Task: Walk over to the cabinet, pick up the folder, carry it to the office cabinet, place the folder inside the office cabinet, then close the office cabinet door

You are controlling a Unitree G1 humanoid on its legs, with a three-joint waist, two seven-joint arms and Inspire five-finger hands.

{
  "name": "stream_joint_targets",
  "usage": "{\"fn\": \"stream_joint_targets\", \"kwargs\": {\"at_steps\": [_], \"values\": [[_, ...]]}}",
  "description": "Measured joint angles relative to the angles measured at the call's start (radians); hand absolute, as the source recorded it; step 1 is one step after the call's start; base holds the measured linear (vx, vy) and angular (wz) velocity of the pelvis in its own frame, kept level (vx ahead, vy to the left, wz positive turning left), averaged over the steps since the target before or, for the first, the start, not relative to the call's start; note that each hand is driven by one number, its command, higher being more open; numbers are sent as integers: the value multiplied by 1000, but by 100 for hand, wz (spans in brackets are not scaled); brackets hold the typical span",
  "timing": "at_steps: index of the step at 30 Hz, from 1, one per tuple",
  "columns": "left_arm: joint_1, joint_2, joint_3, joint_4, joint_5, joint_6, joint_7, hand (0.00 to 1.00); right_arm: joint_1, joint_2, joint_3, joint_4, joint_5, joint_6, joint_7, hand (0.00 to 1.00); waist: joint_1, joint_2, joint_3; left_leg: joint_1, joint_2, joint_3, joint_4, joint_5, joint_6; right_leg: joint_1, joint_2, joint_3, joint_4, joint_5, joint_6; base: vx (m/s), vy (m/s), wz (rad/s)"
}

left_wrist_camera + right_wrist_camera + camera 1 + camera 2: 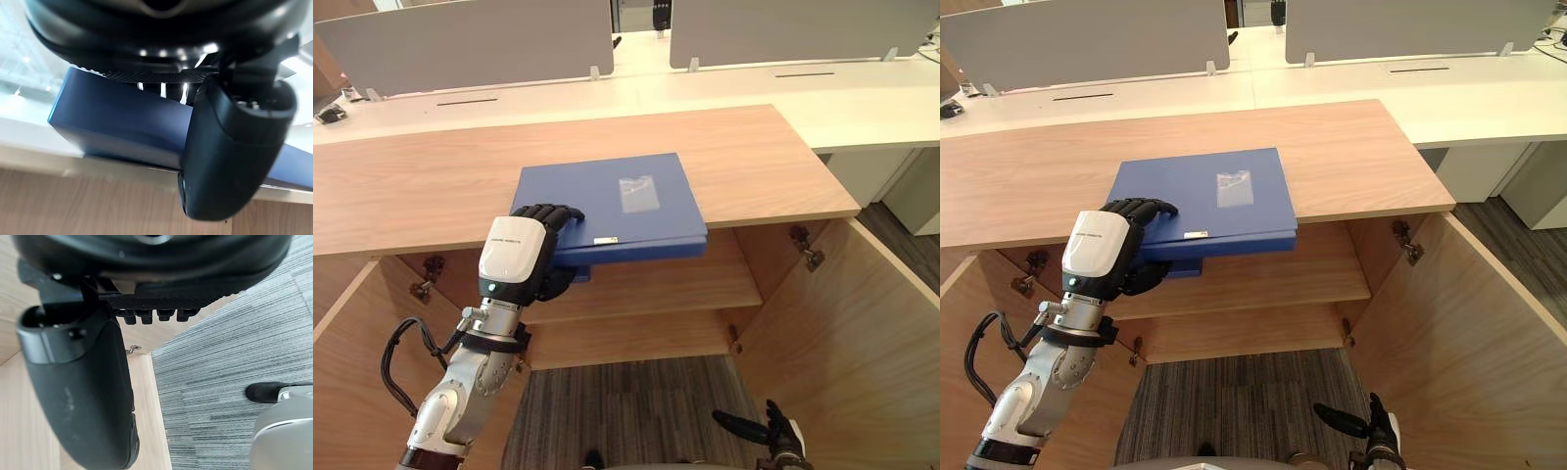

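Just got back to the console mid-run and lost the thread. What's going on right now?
The left hand is closed on the near left corner of the blue folder, fingers on top and thumb underneath. The folder lies on the wooden cabinet top, its near edge overhanging the open front. It has not been lifted yet. The right hand hangs low beside the open right door, fingers relaxed, holding nothing.
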Motion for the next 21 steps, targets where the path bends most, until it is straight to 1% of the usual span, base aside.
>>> {"fn": "stream_joint_targets", "kwargs": {"at_steps": [2,4,8,10,11,13,14,15,16,17,18,19,20,21], "values": [[-11,-2,19,-13,-4,1,-1,0,0,0,0,-14,0,0,0,100,-1,0,-3,1,0,10,0,-1,1,0,1,9,-10,8,0,-9,14,-19],[15,-26,18,-58,-38,6,-15,0,7,4,0,-65,1,0,-1,100,-1,1,-4,-3,2,35,0,-5,0,-6,3,33,-29,24,3,-6,28,-31],[69,-73,-31,-173,-146,-30,-64,0,24,13,0,-189,2,1,-8,100,-4,-1,-4,-7,0,51,5,-7,3,-16,2,51,-37,35,7,15,18,-14],[94,-104,-91,-257,-261,-78,-108,0,51,38,1,-341,2,0,-12,100,-5,-1,-4,-7,0,55,5,-8,4,-16,2,55,-39,38,7,14,2,-6],[100,-114,-108,-275,-286,-89,-119,0,54,44,3,-378,2,0,-12,100,-5,-2,-4,-7,0,56,5,-9,5,-17,3,56,-39,39,8,4,-1,-7],[116,-152,-177,-318,-379,-127,-160,0,64,64,13,-540,2,-1,-10,100,-7,-2,-4,-7,1,70,5,-10,6,-19,5,68,-47,46,8,-3,2,-14],[119,-159,-187,-320,-411,-139,-171,0,69,69,15,-585,3,-2,-9,100,-7,-2,-4,-7,2,73,5,-11,6,-19,5,70,-49,49,8,1,3,-15],[127,-168,-205,-328,-481,-149,-188,0,86,79,18,-680,3,-8,-7,100,-7,-2,-4,-7,2,76,5,-11,6,-18,6,74,-51,51,9,7,2,-11],[138,-183,-205,-345,-547,-149,-198,0,105,85,21,-775,7,-15,-4,100,-10,-2,-3,-7,2,79,5,-11,7,-19,6,77,-52,52,10,8,1,-8],[145,-188,-205,-350,-594,-149,-203,0,115,86,21,-820,17,-20,-3,100,-10,-2,-3,-7,2,80,5,-12,7,-19,6,78,-52,52,10,7,4,-6],[159,-199,-198,-359,-676,-149,-207,0,134,87,22,-907,34,-23,-1,100,-11,-3,-3,-6,2,82,5,-13,7,-19,6,80,-52,53,10,5,5,-4],[168,-205,-192,-363,-734,-148,-215,0,139,87,22,-945,44,-28,0,100,-11,-3,-2,-5,2,83,5,-14,6,-19,6,81,-52,53,11,6,7,-6],[190,-215,-178,-374,-840,-145,-229,0,143,87,22,-1015,58,-39,2,100,-11,-5,-1,-5,2,86,5,-15,6,-20,6,85,-52,54,12,5,5,-7],[208,-226,-164,-385,-906,-142,-237,0,145,87,22,-1068,75,-45,4,100,-11,-7,0,-5,2,88,5,-16,5,-21,6,88,-52,54,12,9,8,-8]]}}
